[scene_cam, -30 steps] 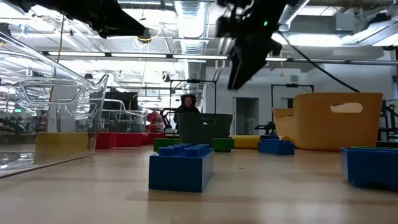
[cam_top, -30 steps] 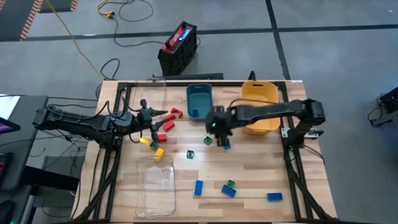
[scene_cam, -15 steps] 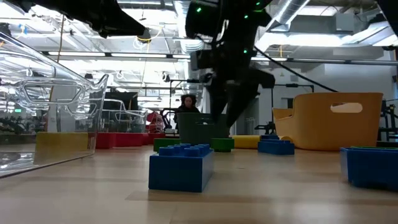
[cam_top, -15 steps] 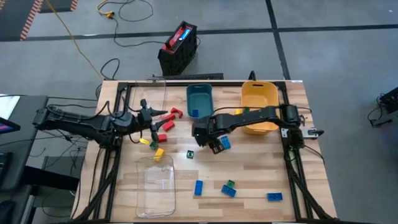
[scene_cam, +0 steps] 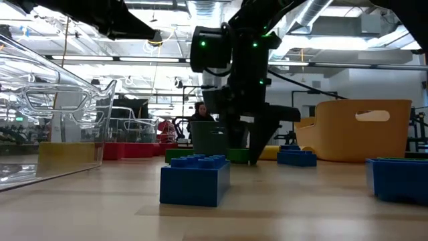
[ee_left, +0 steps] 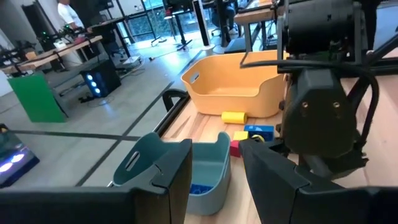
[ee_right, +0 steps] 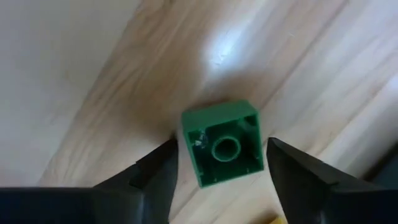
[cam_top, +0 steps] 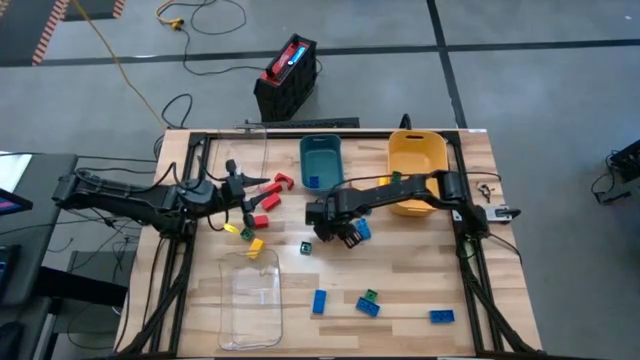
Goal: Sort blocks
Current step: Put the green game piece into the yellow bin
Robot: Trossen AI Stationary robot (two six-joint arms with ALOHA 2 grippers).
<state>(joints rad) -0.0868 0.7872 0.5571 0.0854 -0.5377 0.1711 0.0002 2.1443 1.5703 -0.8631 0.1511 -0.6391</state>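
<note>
My right gripper [cam_top: 331, 228] points down over a small green block [ee_right: 219, 134] that lies hollow side up on the wood. It is open [ee_right: 221, 163], with one finger on each side of the block and a gap to both. In the low view it stands just above the table [scene_cam: 257, 148]. My left gripper [cam_top: 240, 196] waits open [ee_left: 217, 186] at the far left, above red blocks [cam_top: 265, 201] and yellow blocks [cam_top: 254, 245]. Blue blocks [cam_top: 368, 306] and further green blocks [cam_top: 305, 247] lie scattered on the table.
A teal bin [cam_top: 322, 160] holding a blue block and a yellow bin [cam_top: 417, 163] stand at the far edge. A clear tray [cam_top: 250, 292] lies near the left front. A blue block [cam_top: 362, 231] sits right beside my right gripper. A person shows far behind the table [scene_cam: 201, 115].
My right gripper has swung toward the table's left and come down from well above the table to just over the green block. The left arm has kept still, and no block has moved.
</note>
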